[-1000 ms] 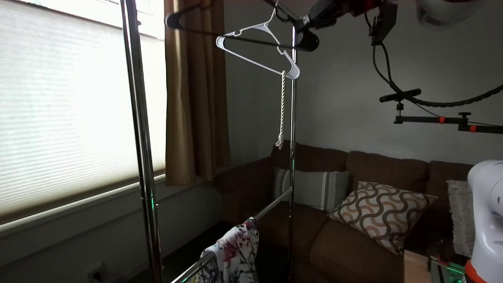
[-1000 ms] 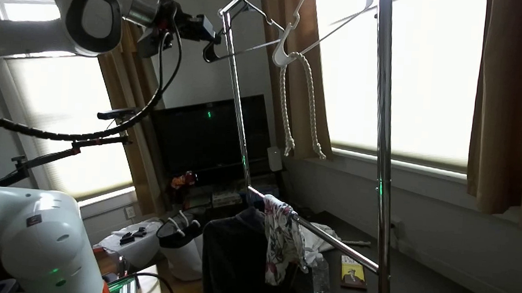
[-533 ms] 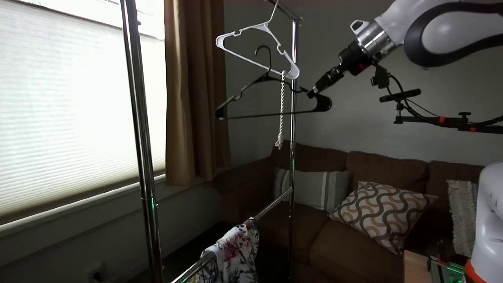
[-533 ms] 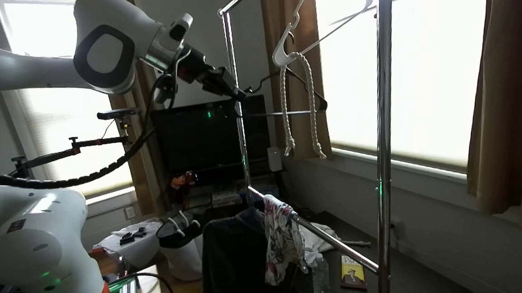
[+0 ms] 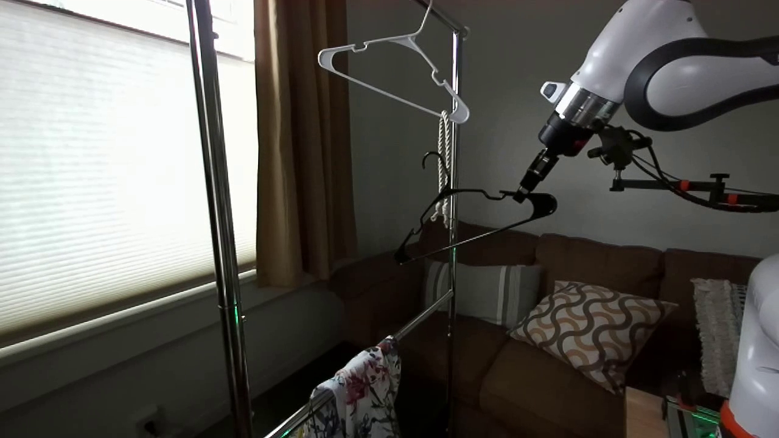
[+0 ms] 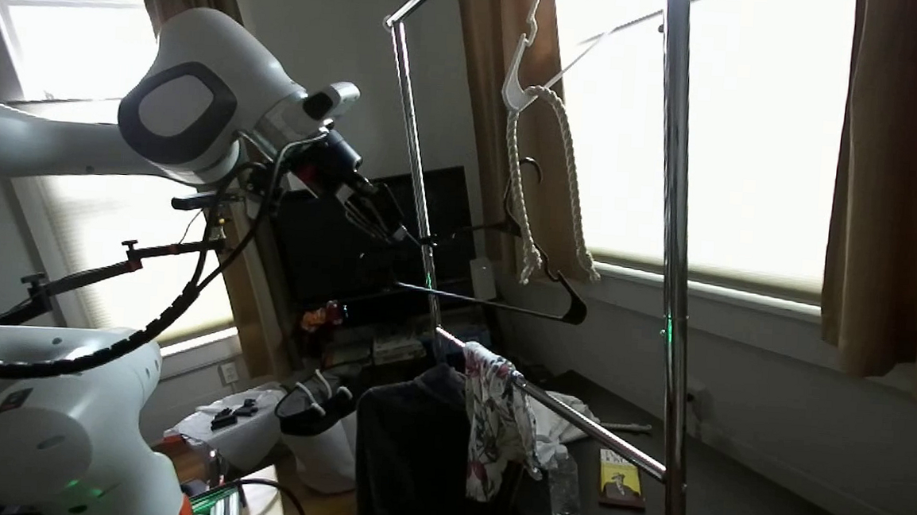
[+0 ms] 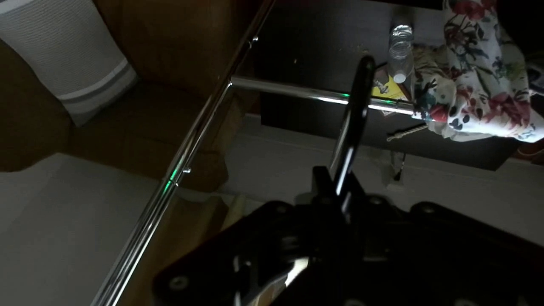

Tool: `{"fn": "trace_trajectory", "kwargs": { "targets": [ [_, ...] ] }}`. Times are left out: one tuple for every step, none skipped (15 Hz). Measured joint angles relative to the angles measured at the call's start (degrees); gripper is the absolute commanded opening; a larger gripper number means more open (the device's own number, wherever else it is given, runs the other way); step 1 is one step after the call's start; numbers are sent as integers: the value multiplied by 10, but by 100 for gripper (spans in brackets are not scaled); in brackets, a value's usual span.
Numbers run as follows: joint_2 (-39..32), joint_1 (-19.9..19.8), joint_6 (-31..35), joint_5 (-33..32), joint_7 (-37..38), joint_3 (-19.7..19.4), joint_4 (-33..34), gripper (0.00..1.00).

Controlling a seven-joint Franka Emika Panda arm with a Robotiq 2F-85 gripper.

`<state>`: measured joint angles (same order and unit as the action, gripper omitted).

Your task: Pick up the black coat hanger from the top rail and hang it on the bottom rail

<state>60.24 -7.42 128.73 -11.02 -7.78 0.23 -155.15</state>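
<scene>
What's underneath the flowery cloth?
The bottom rail runs under the flowery cloth and shows on both sides. The covered part is hidden; I can't see if anything else is there.

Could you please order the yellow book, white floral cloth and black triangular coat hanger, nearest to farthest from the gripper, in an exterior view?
1. Black triangular coat hanger: held, highest.
2. White floral cloth: below, over the bottom rail.
3. Yellow book: lower, on the dark surface.
</scene>
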Motion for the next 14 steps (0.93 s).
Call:
{"fn": "trace_trajectory", "kwargs": {
  "targets": [
    [3, 1, -8, 0, 2, -1, 2, 8],
    [5, 1, -10, 0, 4, -2, 3, 2],
    [6, 1, -10, 0, 4, -2, 4, 2],
    [6, 2, -10, 0, 4, -2, 4, 2],
    [6, 2, -10, -5, 3, -2, 4, 2],
    [6, 1, -12, -15, 0, -4, 4, 2],
    [8, -2, -23, -29, -5, -7, 4, 2],
    [12, -7, -44, -49, -11, -10, 4, 2],
    [18, -14, -67, -72, -17, -12, 3, 2],
    [24, -22, -91, -95, -23, -14, 2, 2],
    [30, -30, -115, -119, -29, -14, 0, 2],
    [37, -36, -139, -142, -37, -15, -2, 2],
    [43, -40, -164, -162, -47, -16, -6, 2],
    [49, -41, -187, -180, -57, -19, -10, 2]
  ]
}}
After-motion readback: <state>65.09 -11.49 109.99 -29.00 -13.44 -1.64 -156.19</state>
